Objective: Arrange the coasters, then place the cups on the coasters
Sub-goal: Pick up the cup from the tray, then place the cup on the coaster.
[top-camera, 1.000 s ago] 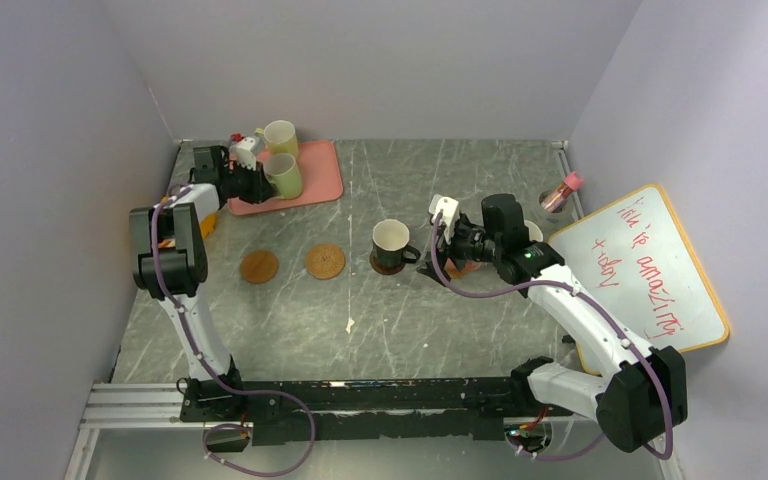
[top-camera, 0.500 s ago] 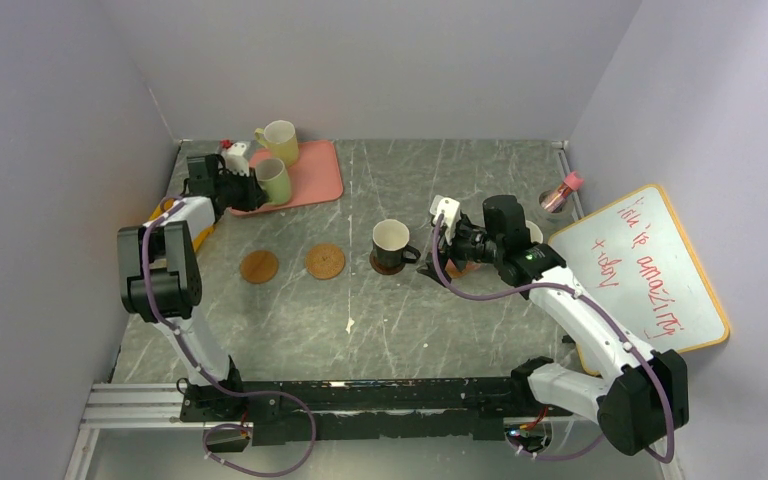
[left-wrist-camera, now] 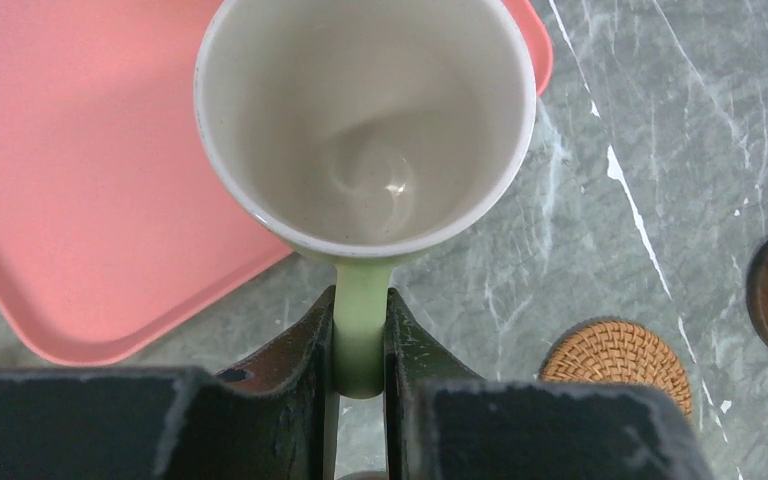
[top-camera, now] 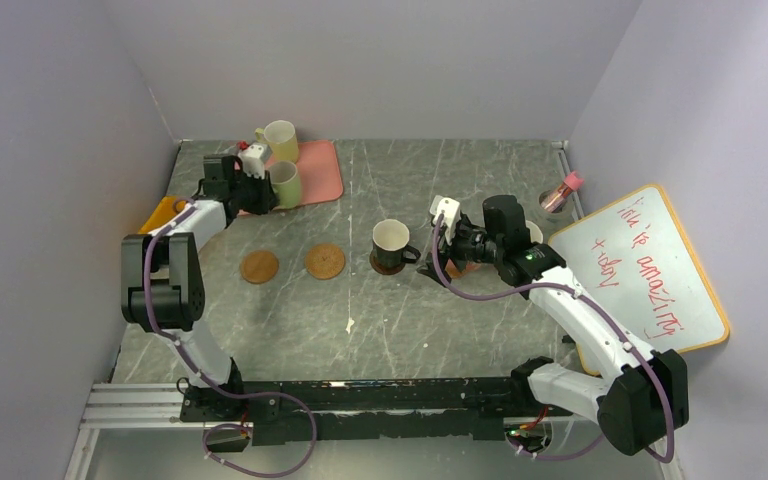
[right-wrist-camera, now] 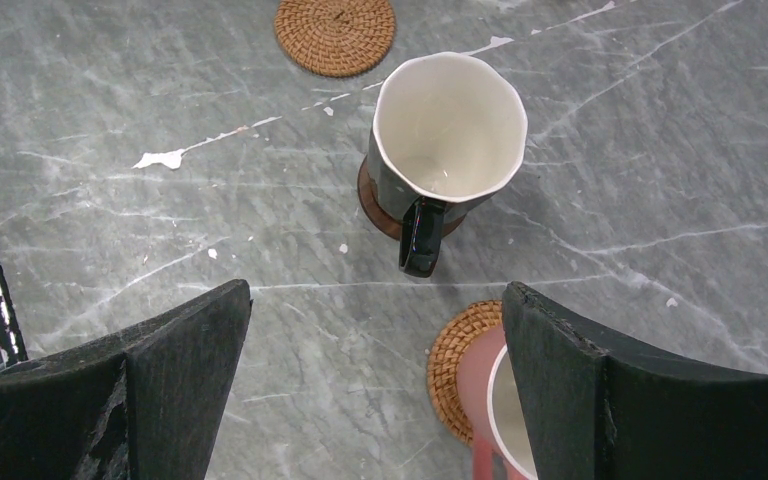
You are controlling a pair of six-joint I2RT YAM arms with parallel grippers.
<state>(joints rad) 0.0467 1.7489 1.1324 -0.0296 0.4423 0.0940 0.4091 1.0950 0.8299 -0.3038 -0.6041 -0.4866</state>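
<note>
A pink ceramic mug (right-wrist-camera: 475, 400) is cut off by the bottom edge of the right wrist view, covering part of its woven tan coaster (right-wrist-camera: 450, 350). Only a sliver of a dark brown round coaster (right-wrist-camera: 372, 205) shows beneath the black handled mug (right-wrist-camera: 450, 125).

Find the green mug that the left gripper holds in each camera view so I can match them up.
Top external: green mug upper left, over the pink tray.
Left wrist: fills the upper middle, handle in the left gripper.
Right wrist: not in it.
Shared landmark: the woven coaster beside the black mug; lower right in left wrist, top edge in right wrist.
</note>
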